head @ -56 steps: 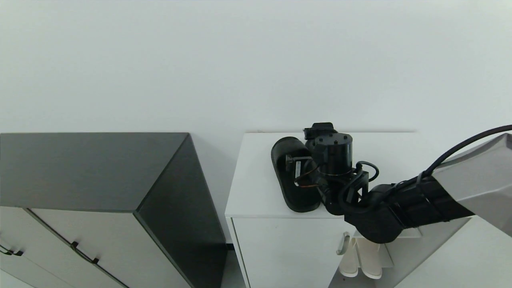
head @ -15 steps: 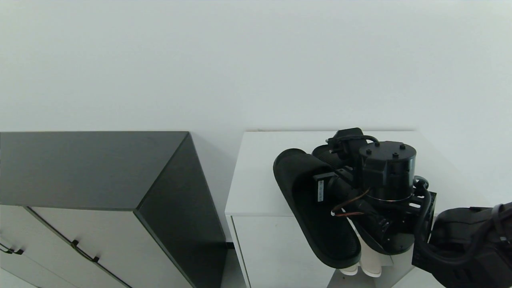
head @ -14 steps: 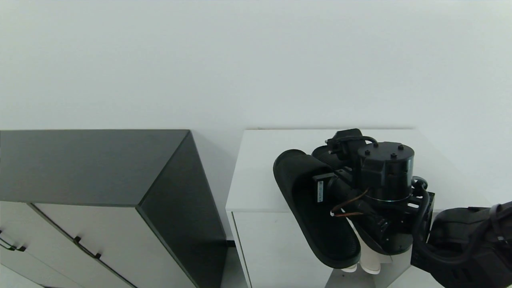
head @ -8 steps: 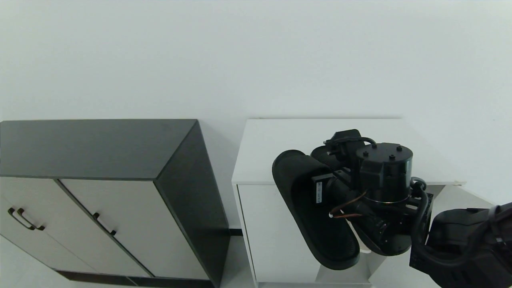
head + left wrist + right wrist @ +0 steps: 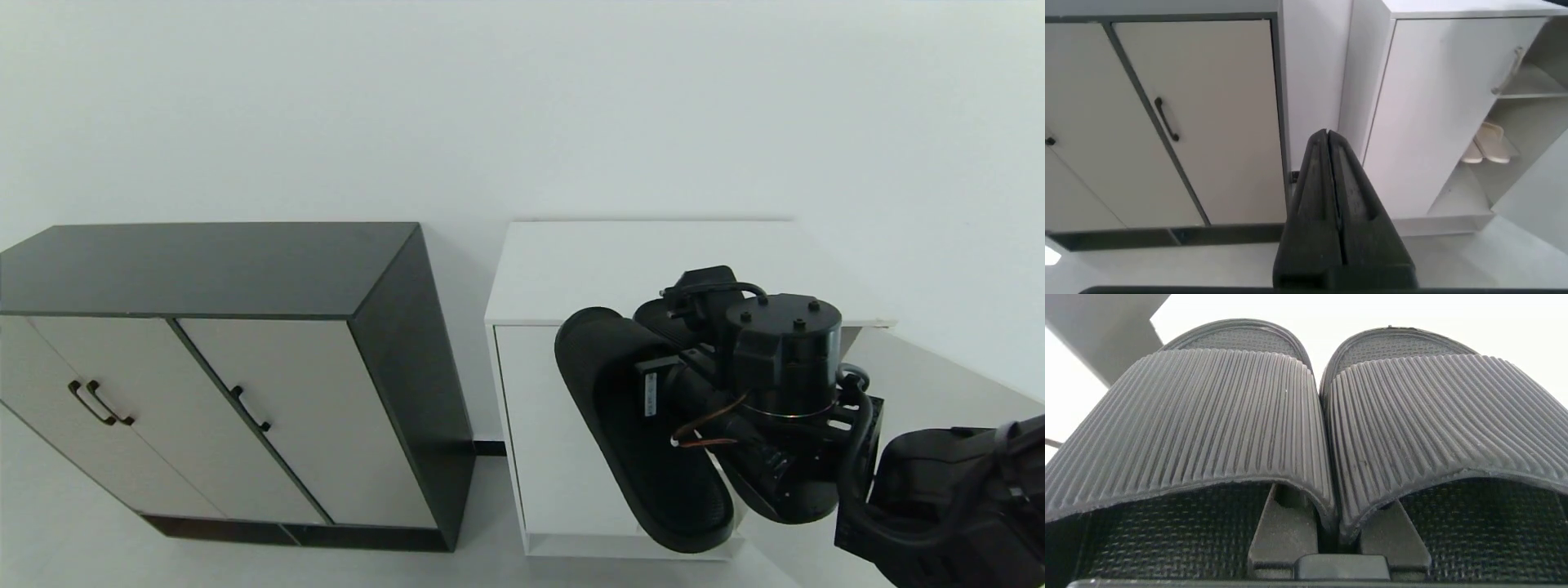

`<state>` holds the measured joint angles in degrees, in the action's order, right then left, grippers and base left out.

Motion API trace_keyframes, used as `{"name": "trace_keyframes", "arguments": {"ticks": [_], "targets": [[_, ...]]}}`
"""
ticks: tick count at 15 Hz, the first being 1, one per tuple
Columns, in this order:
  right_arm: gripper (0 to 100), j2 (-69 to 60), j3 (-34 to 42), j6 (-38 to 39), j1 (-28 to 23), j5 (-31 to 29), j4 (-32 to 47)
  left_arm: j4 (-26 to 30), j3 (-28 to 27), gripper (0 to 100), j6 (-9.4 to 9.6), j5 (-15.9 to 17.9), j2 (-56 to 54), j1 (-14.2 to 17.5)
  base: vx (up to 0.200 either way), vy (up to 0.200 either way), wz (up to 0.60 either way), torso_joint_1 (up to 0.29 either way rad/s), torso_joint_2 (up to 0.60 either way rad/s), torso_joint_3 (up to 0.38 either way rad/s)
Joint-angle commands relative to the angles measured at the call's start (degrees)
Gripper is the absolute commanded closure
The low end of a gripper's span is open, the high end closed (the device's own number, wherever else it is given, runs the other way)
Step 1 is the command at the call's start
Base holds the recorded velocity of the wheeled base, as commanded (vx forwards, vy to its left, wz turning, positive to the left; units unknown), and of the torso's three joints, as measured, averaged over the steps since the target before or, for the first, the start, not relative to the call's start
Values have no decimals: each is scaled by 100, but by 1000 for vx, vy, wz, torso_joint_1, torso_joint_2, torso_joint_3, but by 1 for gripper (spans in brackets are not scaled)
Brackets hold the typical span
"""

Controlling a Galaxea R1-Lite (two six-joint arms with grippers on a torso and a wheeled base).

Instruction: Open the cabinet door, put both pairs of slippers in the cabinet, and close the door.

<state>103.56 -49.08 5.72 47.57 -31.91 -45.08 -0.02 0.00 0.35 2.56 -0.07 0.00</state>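
Observation:
A pair of black slippers (image 5: pixel 645 441) hangs in the air in front of the white cabinet (image 5: pixel 637 261), carried by my right gripper (image 5: pixel 1335 531). Its fingers (image 5: pixel 1282 527) reach under the ribbed straps and are shut on the two inner sides, pressing the slippers (image 5: pixel 1233 416) together. In the left wrist view the white cabinet (image 5: pixel 1429 122) has its right compartment open, and a pair of white slippers (image 5: pixel 1490 143) lies on a shelf inside. My left gripper (image 5: pixel 1328 143) is low in front of both cabinets, shut with nothing in it.
A black cabinet (image 5: pixel 204 269) with pale doors (image 5: pixel 1192 122) and dark handles stands left of the white one, with a narrow gap between them. A metal handle (image 5: pixel 1509 69) sits at the edge of the open compartment. Bare floor lies in front.
The right gripper has lifted the black slippers off the white cabinet's top. Over the last second the head camera has moved back, showing the cabinet fronts; the arm kept its place in the picture.

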Motion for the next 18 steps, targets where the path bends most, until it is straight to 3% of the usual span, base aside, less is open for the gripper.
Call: {"name": "trace_keyframes", "arguments": {"ticks": [1, 11, 18], "targets": [[100, 24, 65, -18, -2, 10, -53, 2, 0, 100, 0, -1, 7, 0, 0, 0, 0, 0, 0, 0], [100, 165, 109, -36, -2, 27, -379, 2, 0, 100, 9, -1, 7, 0, 0, 0, 0, 0, 0, 0], [100, 156, 197, -36, -2, 36, -387, 2, 0, 100, 17, -1, 7, 9, 0, -200, 0, 0, 3, 0]]}}
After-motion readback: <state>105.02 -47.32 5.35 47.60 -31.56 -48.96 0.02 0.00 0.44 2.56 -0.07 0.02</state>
